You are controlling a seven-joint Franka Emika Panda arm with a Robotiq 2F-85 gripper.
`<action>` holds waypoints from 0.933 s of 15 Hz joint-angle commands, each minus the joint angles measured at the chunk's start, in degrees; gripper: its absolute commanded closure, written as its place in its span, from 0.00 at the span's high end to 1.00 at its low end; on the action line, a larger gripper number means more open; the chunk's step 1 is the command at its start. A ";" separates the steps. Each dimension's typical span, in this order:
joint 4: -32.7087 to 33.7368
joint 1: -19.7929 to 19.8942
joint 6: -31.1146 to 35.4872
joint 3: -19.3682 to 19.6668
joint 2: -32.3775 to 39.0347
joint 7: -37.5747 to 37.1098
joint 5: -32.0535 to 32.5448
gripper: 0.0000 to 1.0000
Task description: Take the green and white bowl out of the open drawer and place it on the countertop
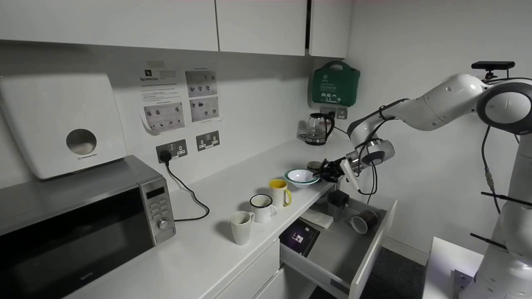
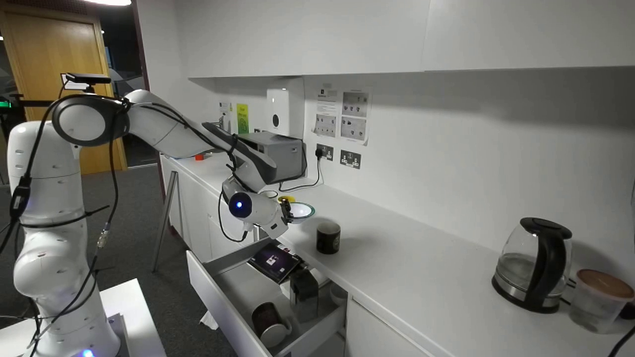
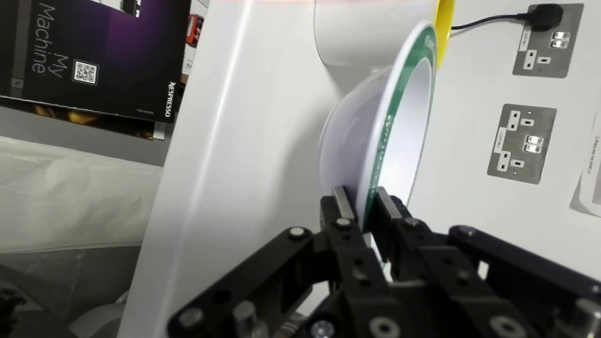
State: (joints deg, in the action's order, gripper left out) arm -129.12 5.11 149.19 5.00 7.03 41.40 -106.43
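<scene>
The drawer [image 1: 338, 247] contains a sideways mug [image 1: 367, 220] and a booklet [image 1: 300, 238]. The bent arm [image 1: 440, 101] reaches to the worktop [image 1: 208, 245]; the tool [image 3: 365, 203] clamps the bowl [image 3: 352, 136] by its rim [image 3: 385, 131].

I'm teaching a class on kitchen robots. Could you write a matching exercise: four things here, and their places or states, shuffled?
Things
1. glass kettle with black handle
2. flat black Nespresso booklet
3. round white bowl with green rim
4. green first-aid case

Places or states
A. gripped by the black hand
B. on the white wall
C. standing on the smooth white countertop, away from the hand
D. inside the open grey drawer

Pairs: 1-C, 2-D, 3-A, 4-B
</scene>
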 commanded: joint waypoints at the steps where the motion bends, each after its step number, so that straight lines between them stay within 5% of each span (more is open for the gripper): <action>1: 2.58 -0.10 1.61 0.05 1.79 -0.21 -0.90 0.04; 14: 5.73 0.39 0.65 1.41 5.54 -0.07 -1.45 0.04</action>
State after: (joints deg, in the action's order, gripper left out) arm -125.58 5.36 149.20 6.25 11.46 41.37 -106.43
